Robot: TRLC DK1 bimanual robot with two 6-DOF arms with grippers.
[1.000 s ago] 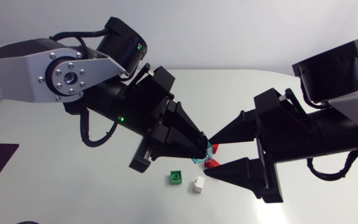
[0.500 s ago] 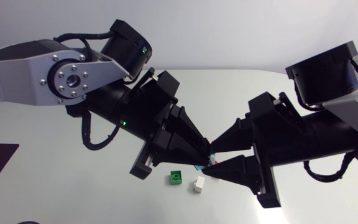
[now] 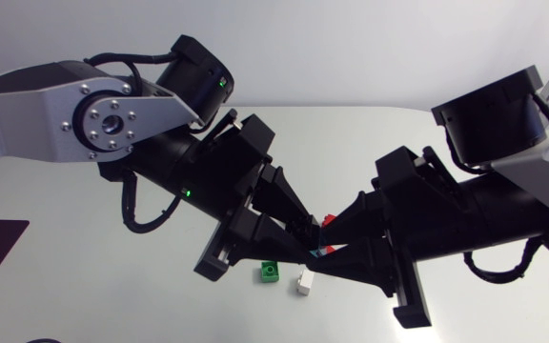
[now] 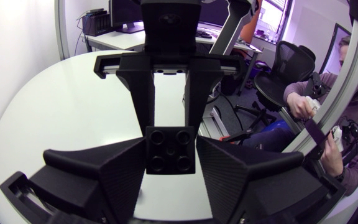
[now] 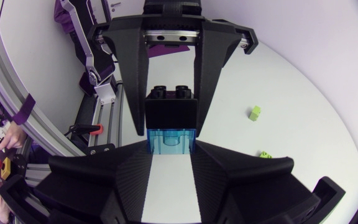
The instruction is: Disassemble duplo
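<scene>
Pale, glossy, round-edged table (image 3: 112, 295)

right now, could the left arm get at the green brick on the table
Probably not yet: the left gripper is shut on the black brick, joined to the blue brick in the right gripper. The green brick lies close by, uncovered.
</scene>
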